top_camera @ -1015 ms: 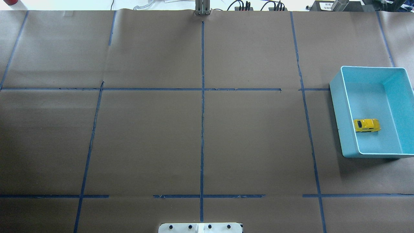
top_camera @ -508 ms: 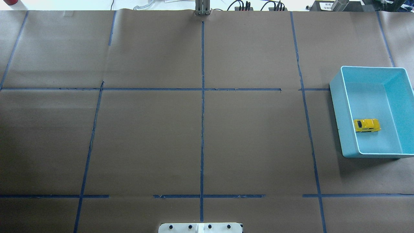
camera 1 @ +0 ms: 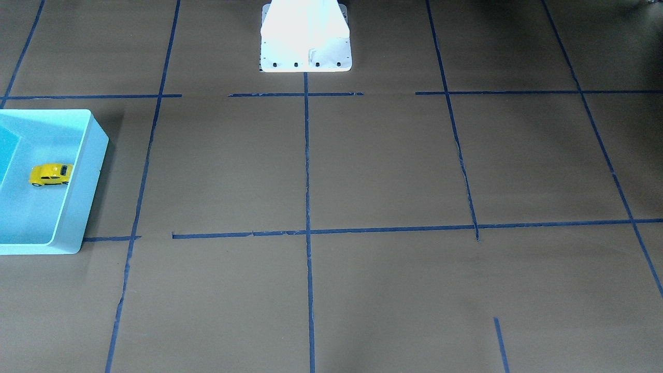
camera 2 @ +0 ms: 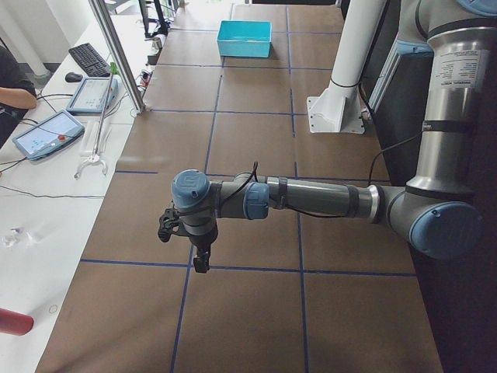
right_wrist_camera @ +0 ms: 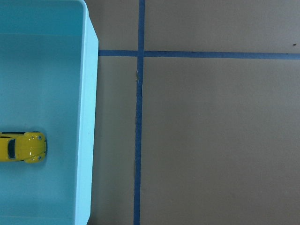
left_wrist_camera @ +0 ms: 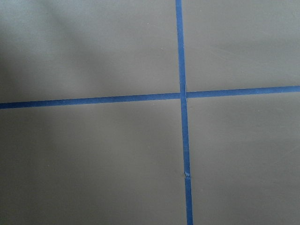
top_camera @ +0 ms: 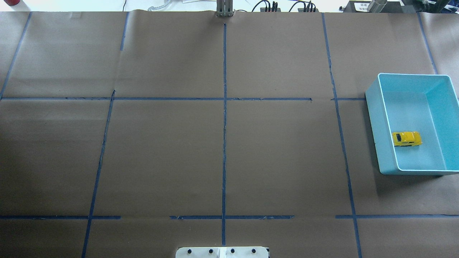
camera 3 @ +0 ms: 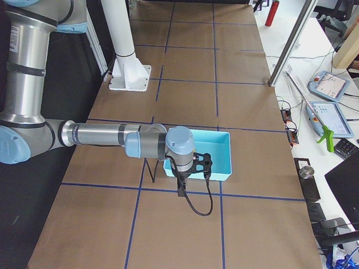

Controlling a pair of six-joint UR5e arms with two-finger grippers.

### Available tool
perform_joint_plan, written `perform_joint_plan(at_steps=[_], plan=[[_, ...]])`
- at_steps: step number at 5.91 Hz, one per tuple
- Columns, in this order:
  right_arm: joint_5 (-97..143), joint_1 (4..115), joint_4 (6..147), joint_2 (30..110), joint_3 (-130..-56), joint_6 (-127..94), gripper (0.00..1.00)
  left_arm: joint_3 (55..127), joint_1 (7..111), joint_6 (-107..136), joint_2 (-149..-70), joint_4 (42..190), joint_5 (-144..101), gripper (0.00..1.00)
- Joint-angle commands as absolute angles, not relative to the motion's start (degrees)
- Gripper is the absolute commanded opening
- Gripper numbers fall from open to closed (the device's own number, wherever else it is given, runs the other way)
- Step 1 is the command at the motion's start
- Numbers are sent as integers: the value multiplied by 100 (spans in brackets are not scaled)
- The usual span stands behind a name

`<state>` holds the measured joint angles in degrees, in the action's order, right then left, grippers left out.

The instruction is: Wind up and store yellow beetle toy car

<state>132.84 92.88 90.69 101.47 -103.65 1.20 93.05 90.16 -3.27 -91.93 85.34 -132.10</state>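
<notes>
Yellow car (top_camera: 406, 139) apart from right pincer (camera 3: 183, 189)

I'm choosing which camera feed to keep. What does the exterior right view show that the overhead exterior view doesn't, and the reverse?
Only the exterior right view shows the right gripper, hanging by the light blue bin; open or shut, I cannot tell. Only the overhead exterior view shows the yellow beetle toy car, inside the bin near its left wall in that view. Both show the bin, the brown table with blue tape lines and the white base plate.
</notes>
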Motion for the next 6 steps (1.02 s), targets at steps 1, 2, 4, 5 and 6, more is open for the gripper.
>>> perform_joint_plan(at_steps=[1,2,4,5,6], plan=[[13010,9255,9062,10107,-10362,166,100,9238,9009,-378,-9202,8552,-13210,100],[13025,9264,9035,10116,-10354,219,100,9185,9009,-352,-9193,8665,-13210,100],[13095,9264,9035,10151,-10336,448,100,9202,8991,-325,-9237,8692,-13210,100],[13218,9264,9035,10151,-10223,396,100,9185,8991,-325,-9237,8692,-13210,100],[13314,9255,9026,10151,-10126,387,100,9193,8991,-316,-9220,8684,-13210,100]])
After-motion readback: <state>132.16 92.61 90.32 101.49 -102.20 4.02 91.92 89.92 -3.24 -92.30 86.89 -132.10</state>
